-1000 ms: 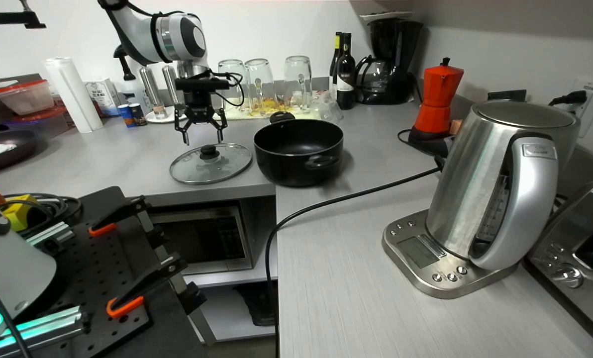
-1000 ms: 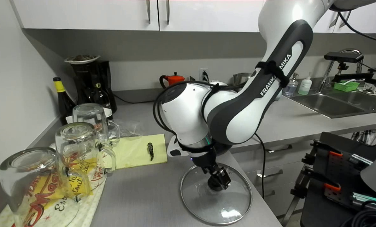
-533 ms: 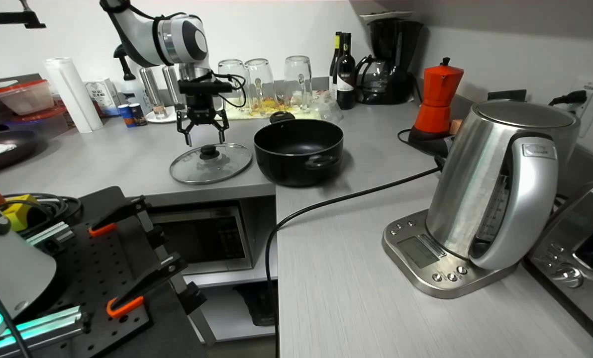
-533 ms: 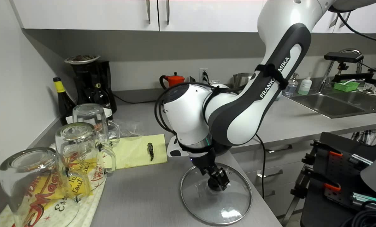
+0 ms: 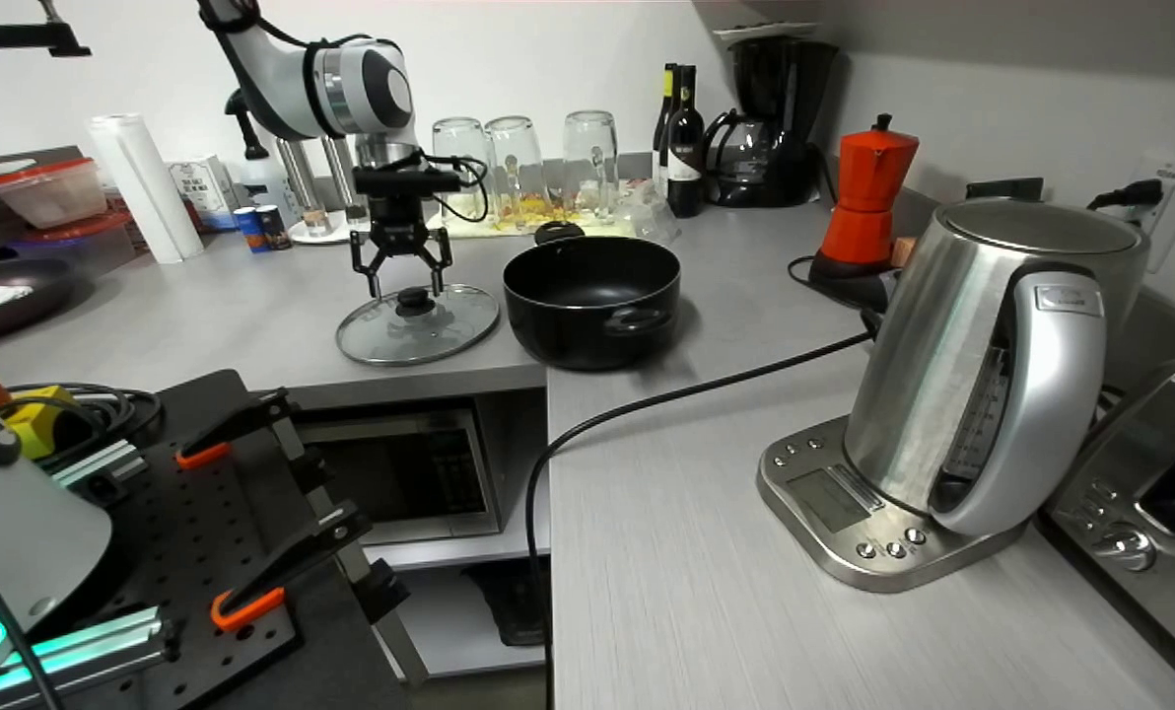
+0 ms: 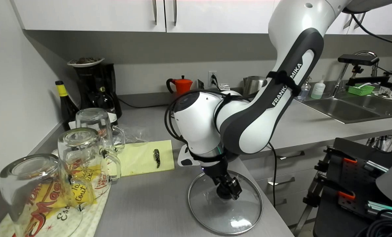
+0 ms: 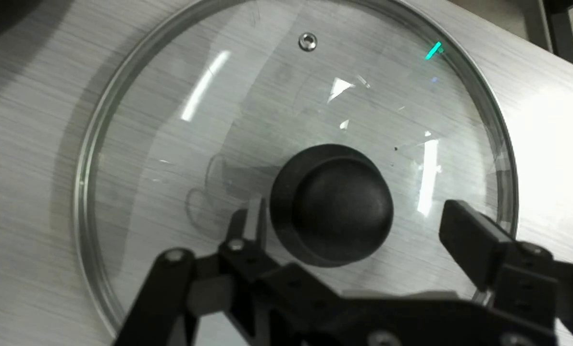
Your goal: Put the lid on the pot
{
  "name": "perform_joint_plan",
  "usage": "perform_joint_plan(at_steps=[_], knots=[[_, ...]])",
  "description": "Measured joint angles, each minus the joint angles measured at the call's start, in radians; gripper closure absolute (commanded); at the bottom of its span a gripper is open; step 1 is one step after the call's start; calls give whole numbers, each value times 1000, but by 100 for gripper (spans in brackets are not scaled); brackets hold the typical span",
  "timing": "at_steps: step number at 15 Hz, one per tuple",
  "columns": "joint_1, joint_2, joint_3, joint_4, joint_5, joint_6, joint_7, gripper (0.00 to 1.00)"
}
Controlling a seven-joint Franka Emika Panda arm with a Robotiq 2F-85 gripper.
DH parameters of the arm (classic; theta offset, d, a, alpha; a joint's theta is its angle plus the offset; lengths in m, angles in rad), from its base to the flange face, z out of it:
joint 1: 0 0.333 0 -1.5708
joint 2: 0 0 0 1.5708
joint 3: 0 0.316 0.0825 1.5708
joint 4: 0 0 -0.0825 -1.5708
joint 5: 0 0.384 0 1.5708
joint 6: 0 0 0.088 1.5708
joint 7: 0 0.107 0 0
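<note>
The clear glass lid [image 5: 390, 335] with metal rim and black knob lies flat on the counter, and it also shows in an exterior view [image 6: 229, 217]. The low black pot [image 5: 592, 320] stands open beside it. In an exterior view the pot is hidden behind the arm. My gripper [image 5: 406, 292] points down over the lid, fingers apart, with tips about level with the knob. In the wrist view the gripper [image 7: 354, 209] is open, one finger close beside the knob [image 7: 337, 206] and the other clearly apart from it. Nothing is held.
Glass mugs [image 5: 514, 173] stand behind the pot on a cloth. A black cable [image 5: 686, 383] crosses the counter near the steel kettle [image 5: 982, 365]. The counter's front edge [image 5: 430, 380] runs close to the lid. A red moka pot [image 5: 863, 202] stands farther right.
My gripper has moved down, so its fingertips have gone from above the lid's knob to about knob height. The lid and pot have not moved.
</note>
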Motion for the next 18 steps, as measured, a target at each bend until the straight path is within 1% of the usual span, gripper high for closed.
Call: perform_joint_plan(at_steps=[1,2,3,4,5,6,13,18], knots=[[0,0,-1,-2,0,1,0,47],[0,0,-2,-3,-2,3,0,57],[0,0,-4,-3,-4,4,0,64],[0,-1,-5,-3,-5,4,0,69],[0,-6,-5,-4,-6,4,1,70],[0,-6,-4,-4,-6,4,1,74],[2,-11,-4,-4,-7,16,4,74],[27,-50,-4,-4,-24,11,54,74]])
